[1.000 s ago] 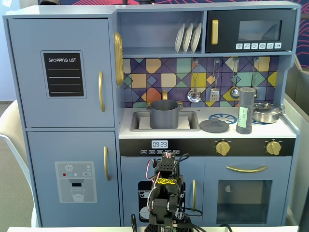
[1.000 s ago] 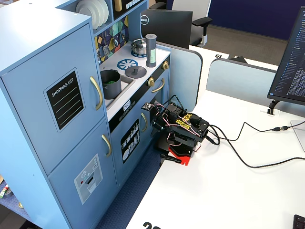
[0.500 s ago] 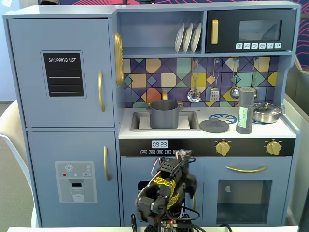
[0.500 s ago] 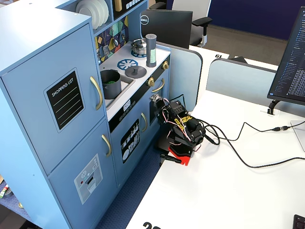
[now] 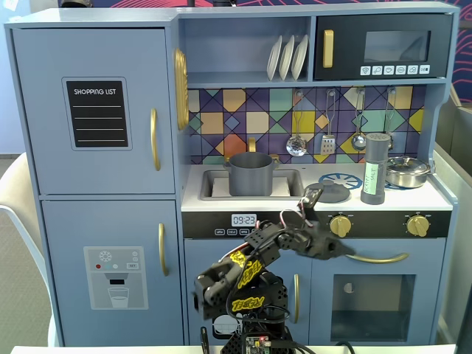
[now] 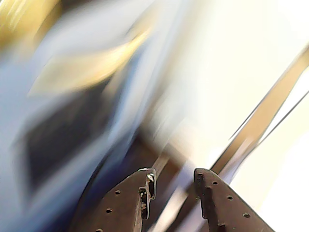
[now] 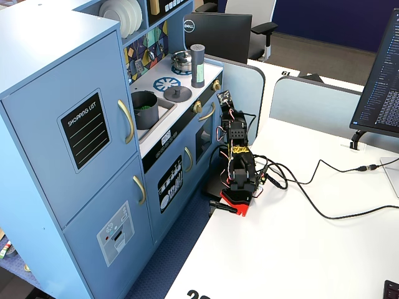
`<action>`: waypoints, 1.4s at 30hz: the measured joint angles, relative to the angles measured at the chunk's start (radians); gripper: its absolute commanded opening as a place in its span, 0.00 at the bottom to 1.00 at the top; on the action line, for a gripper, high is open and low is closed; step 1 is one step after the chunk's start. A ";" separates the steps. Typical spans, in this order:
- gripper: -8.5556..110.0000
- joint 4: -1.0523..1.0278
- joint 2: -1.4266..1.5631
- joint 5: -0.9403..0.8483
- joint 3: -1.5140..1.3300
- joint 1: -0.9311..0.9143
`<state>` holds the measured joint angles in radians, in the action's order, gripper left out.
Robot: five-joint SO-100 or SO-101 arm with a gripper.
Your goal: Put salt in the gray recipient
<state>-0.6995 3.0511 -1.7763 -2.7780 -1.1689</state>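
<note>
Arm reaching up by the toy kitchen's front edge.
The end effector [image 5: 313, 196] is empty, fingers a little apart; the salt [image 5: 375, 169] stands apart from the gray recipient [image 5: 250, 174].

Blue toy kitchen [image 5: 103, 184], white desk [image 7: 299, 249], partitions [image 7: 312, 103].

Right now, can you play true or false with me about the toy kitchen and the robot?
1. The salt shaker stands upright on the counter. True.
2. The gripper is holding the salt shaker. False: it holds nothing and is apart from the shaker.
3. The gray pot sits in the sink. True.
4. The lid is on the gray pot. False: it lies on the counter, between pot and shaker.
5. The shiny pan is left of the shaker in the front fixed view. False: it is to the right.
</note>
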 measured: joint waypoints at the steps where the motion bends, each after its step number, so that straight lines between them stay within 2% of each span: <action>1: 0.07 0.058 -0.038 0.021 0.012 0.005; 5: 0.07 0.206 -0.153 0.114 0.083 0.071; 10: 0.08 0.250 -0.227 0.175 0.192 0.150; 16: 0.38 0.261 -0.333 0.219 0.334 0.207; 19: 0.48 0.268 -0.413 0.247 0.426 0.215; 23: 0.55 0.310 -0.531 0.267 0.537 0.215; 34: 0.56 0.615 -0.770 0.281 0.591 0.215; 42: 0.55 0.690 -0.954 0.267 0.729 0.215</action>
<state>-0.0092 2.0970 -1.5094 -2.0494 -0.9541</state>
